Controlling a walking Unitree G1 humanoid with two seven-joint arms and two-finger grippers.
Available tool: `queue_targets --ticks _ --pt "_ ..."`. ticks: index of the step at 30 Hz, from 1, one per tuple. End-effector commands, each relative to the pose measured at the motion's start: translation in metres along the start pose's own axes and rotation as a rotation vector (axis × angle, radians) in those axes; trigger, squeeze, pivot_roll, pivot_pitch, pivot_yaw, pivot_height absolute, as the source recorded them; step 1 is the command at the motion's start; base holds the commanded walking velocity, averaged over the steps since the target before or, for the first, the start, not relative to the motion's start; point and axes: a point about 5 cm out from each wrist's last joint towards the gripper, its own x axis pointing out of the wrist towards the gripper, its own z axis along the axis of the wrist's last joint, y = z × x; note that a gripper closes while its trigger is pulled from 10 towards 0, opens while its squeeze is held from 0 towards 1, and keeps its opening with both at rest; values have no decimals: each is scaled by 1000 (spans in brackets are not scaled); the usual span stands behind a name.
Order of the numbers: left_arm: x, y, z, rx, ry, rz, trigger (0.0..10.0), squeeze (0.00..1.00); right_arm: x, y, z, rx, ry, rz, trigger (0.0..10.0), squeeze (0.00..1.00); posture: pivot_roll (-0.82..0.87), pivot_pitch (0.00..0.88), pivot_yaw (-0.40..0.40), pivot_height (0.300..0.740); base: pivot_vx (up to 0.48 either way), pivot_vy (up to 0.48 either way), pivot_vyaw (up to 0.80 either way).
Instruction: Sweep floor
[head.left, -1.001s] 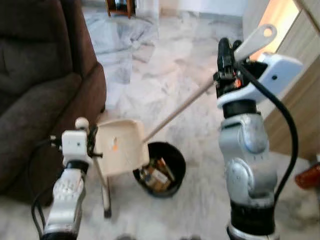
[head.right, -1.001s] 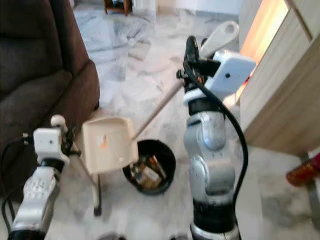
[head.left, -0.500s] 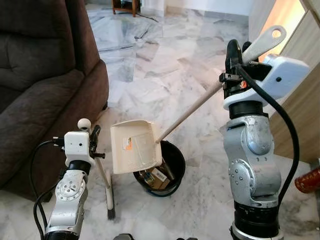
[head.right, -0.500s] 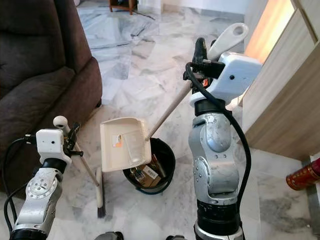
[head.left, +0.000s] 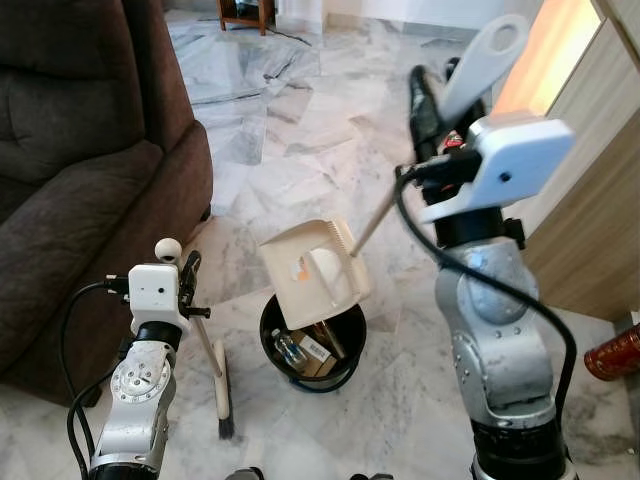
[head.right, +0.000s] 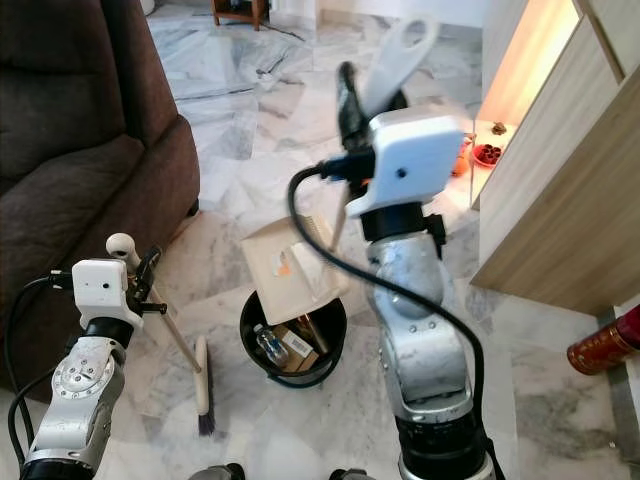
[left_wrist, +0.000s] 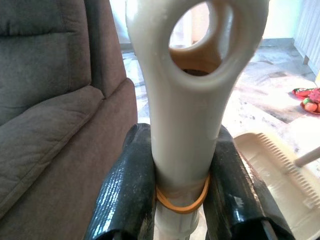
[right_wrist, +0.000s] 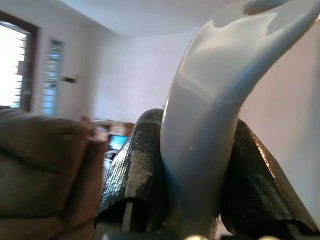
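My right gripper (head.left: 432, 98) is shut on the top of the long handle of a cream dustpan (head.left: 310, 265). The handle stands steep, and the pan hangs tilted right above a black bin (head.left: 268, 340) holding a bottle and scraps. My left gripper (head.left: 184, 288) is shut on a cream broom near its holed handle end (left_wrist: 192, 85). The broom's shaft slants down to the brush head (head.left: 224, 402), which rests on the marble floor left of the bin. In the right wrist view, both black fingers (right_wrist: 135, 180) clamp the pale handle.
A dark brown sofa (head.left: 70, 150) stands close on the left. A light wooden cabinet (head.left: 590, 200) runs along the right, with a red cylinder (head.left: 612, 355) on the floor beside it. A dish of fruit (head.right: 488, 154) sits on the floor farther back. Open marble floor lies beyond the bin.
The right arm raised the handle steeper, and the dustpan swung right and tipped over the bin. The left arm and broom stayed put. The camera steadied.
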Motion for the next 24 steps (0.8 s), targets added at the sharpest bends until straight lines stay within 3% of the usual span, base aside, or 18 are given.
queue_targets --ticks 1,7,13,24 --pt "0 1 7 0 -36 1 10000 0 -4 12 24 27 -125 72 10000 0 142 191 -2 740 0 0 0" --pt "0 1 6 -2 -36 -1 10000 0 -16 29 28 56 -142 197 10000 0 139 187 -2 740 0 0 0" --pt "0 1 7 -5 -39 -4 10000 0 -25 42 27 -16 -162 300 10000 0 140 180 -1 740 0 0 0" --pt "0 -2 6 8 -41 -22 10000 0 -30 51 26 -113 -188 369 10000 0 139 175 0 740 0 0 0"
